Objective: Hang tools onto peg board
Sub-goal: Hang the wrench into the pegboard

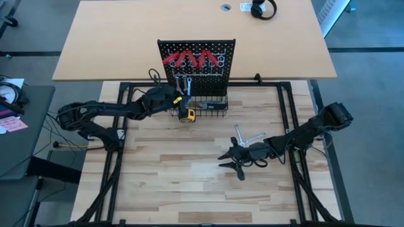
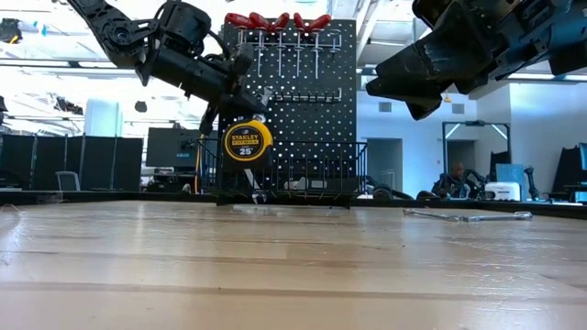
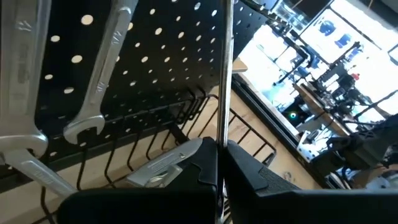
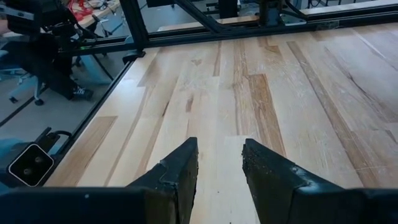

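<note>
The black peg board [image 1: 197,63] stands upright at the table's far side. Red-handled hex keys hang along its top and silver wrenches [image 3: 99,81] hang lower down. A wire basket [image 1: 213,106] sits at its base. My left gripper [image 1: 177,102] is at the board's left front, shut, with a yellow tape measure [image 2: 246,142] hanging just below it. Two wrenches [image 1: 247,137] lie flat on the table. My right gripper [image 4: 217,149] hovers open above the bare wood nearer the front, with nothing between its fingers. My left gripper pinches a thin silver metal strip [image 3: 222,124], seen edge-on, between its two fingers. The fingers come nearly level from the table's left toward the board. The tape measure's body [image 1: 186,115] hangs below them, clear of the table. How the strip joins the body does not show.
A black metal frame [image 1: 297,126] runs around the wooden table top. Behind the board stands a tan table with black headphones [image 1: 263,9]. The near half of the wooden top [image 1: 189,189] is bare.
</note>
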You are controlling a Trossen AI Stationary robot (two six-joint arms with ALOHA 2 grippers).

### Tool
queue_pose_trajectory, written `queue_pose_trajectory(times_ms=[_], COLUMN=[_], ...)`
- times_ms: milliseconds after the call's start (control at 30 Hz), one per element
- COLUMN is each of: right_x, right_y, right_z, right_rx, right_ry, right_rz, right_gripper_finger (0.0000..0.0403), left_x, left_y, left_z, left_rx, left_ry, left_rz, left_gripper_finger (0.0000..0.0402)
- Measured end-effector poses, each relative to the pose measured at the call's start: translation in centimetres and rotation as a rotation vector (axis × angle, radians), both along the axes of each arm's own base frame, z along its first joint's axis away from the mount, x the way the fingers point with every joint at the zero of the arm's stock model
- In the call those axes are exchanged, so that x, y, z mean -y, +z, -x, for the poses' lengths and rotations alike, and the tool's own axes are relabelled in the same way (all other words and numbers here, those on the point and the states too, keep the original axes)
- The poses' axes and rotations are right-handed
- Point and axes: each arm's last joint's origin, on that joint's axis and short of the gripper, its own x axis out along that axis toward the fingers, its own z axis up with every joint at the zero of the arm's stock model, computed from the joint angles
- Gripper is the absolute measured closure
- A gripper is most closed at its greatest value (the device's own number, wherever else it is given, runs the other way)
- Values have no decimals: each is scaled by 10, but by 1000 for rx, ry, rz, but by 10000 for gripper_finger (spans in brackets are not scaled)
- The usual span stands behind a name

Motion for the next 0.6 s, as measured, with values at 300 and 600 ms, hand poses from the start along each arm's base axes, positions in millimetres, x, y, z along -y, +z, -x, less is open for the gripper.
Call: queue_pose_trajectory(times_ms=[300, 600], right_x=[0, 0], right_y=[0, 2], right_z=[0, -1], right_rx=[0, 16], right_ry=[-1, -1], right_rz=[0, -5], right_gripper_finger=[264, 264], left_x=[7, 2], left_y=[3, -3], left_z=[-4, 0], left_rx=[25, -31], left_ry=[-45, -30], left_rz=[-27, 5], left_gripper_finger=[401, 401])
